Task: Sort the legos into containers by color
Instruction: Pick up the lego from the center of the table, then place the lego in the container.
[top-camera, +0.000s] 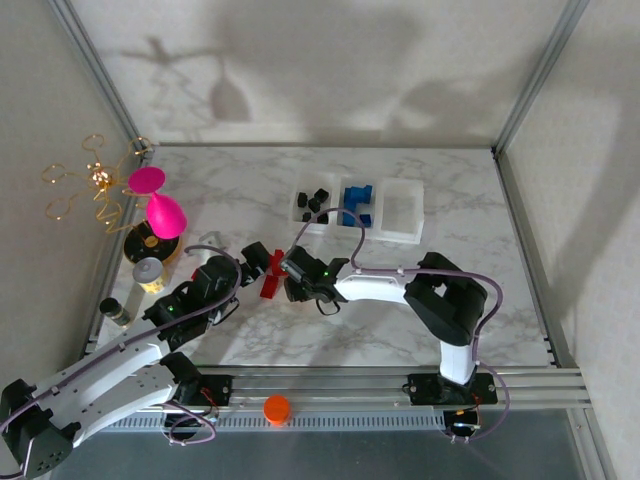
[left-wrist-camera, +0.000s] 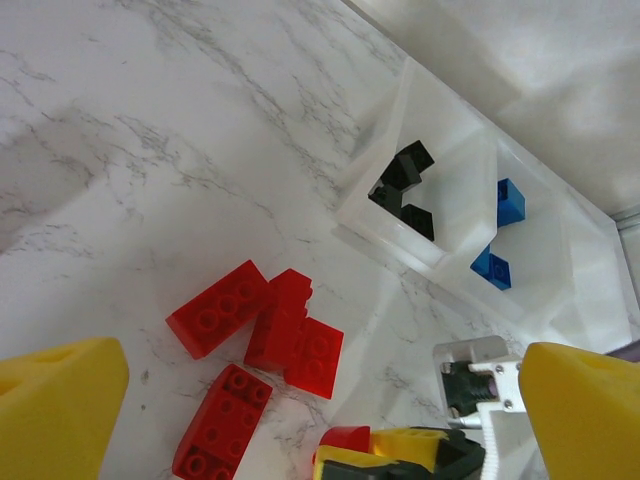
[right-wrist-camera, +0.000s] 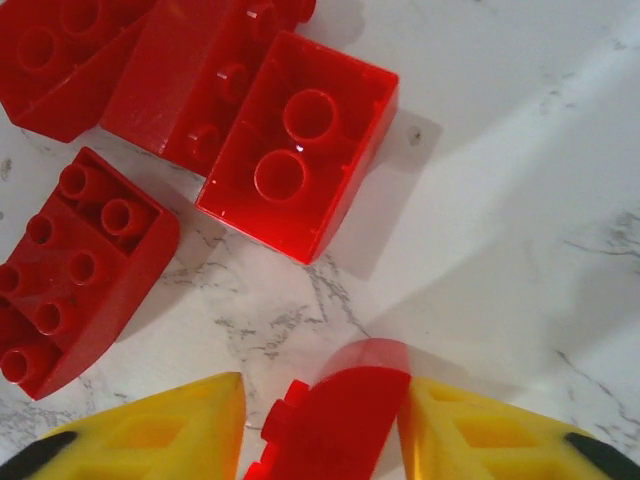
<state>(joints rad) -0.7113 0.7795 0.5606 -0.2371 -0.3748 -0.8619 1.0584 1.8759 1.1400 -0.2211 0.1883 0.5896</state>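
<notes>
— What do you have on the left?
— Your left gripper (left-wrist-camera: 320, 365) hangs wide open. Its yellow foam pads (left-wrist-camera: 55, 410) are far apart, and four loose red plastic bricks (left-wrist-camera: 215, 308) lie close together between them on the white marble-patterned tabletop (left-wrist-camera: 150, 120).
— And beside that?
— Your right gripper (right-wrist-camera: 322, 392) is narrow and straddles a red curved-top plastic brick (right-wrist-camera: 335, 430) resting on the tabletop just beside that cluster. One pad touches it and the other looks a sliver off (so I cannot tell you it is truly clamped).
— And the trays?
— Further right, three translucent white plastic trays (top-camera: 400, 205) stand in a row. There are small black plastic bricks (top-camera: 315, 200) in the left one and blue plastic bricks (top-camera: 357, 195) in the middle one.
</notes>
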